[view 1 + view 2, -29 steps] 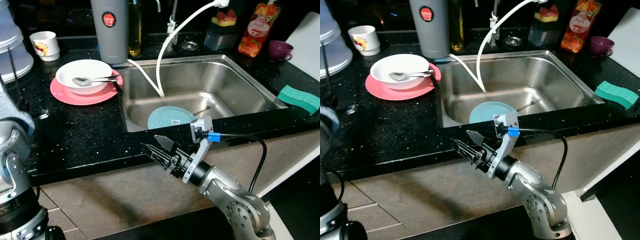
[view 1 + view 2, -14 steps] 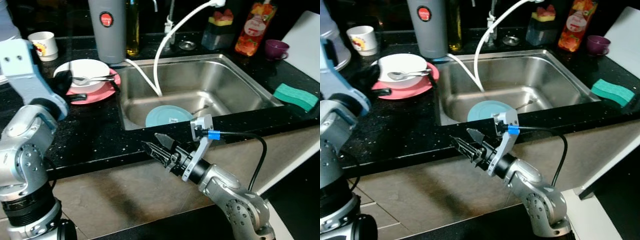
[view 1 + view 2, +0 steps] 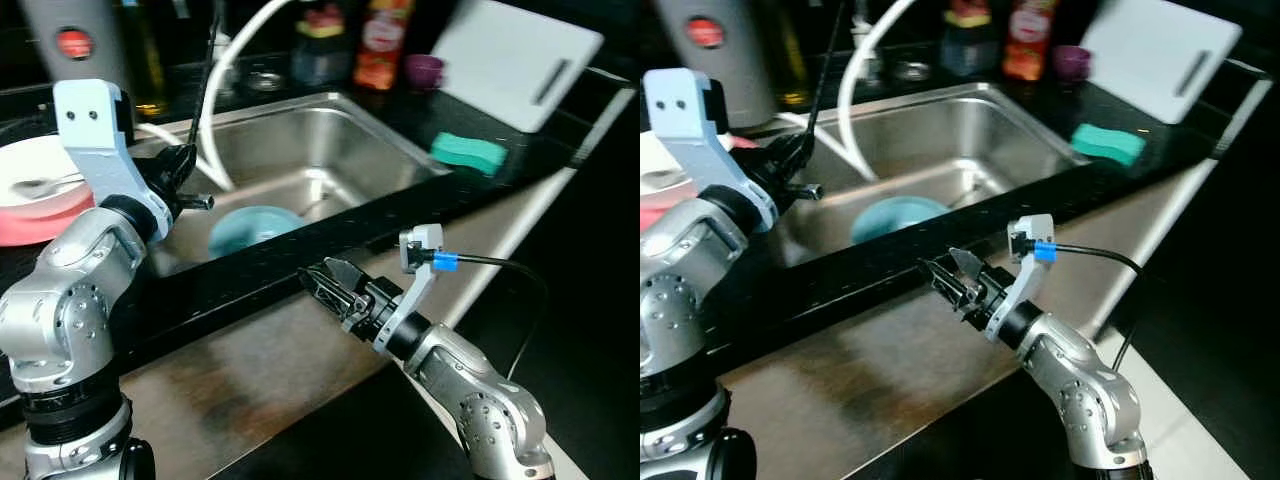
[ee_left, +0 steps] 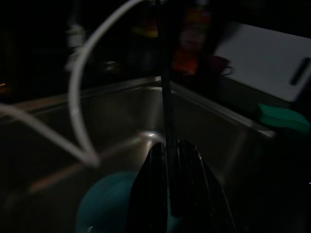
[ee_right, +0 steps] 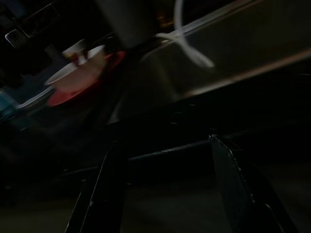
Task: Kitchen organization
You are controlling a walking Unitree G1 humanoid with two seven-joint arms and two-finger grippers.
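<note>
A teal plate (image 3: 250,225) lies in the bottom of the steel sink (image 3: 380,150). On the black counter at the far left, a white bowl with a spoon (image 3: 25,180) sits on a pink plate (image 3: 30,225). My left gripper (image 3: 188,180) is raised over the sink's left rim, above the teal plate (image 4: 97,208), and its fingers (image 4: 194,194) look shut. A thin dark line rises from their tips; I cannot tell what it is. My right gripper (image 3: 325,285) hangs open in front of the cabinet, below the counter edge, with nothing between its fingers (image 5: 104,194).
A white hose (image 3: 225,90) loops down into the sink. A green sponge (image 3: 468,152) and a white cutting board (image 3: 510,60) lie to the right of the sink. A grey flask (image 3: 70,40), bottles (image 3: 378,40) and a purple cup (image 3: 422,70) stand along the back.
The whole picture has shifted, so the camera turned right. My left arm came up into view, passed by the pink plate, and now sits at the sink's left rim. The right gripper stays open.
</note>
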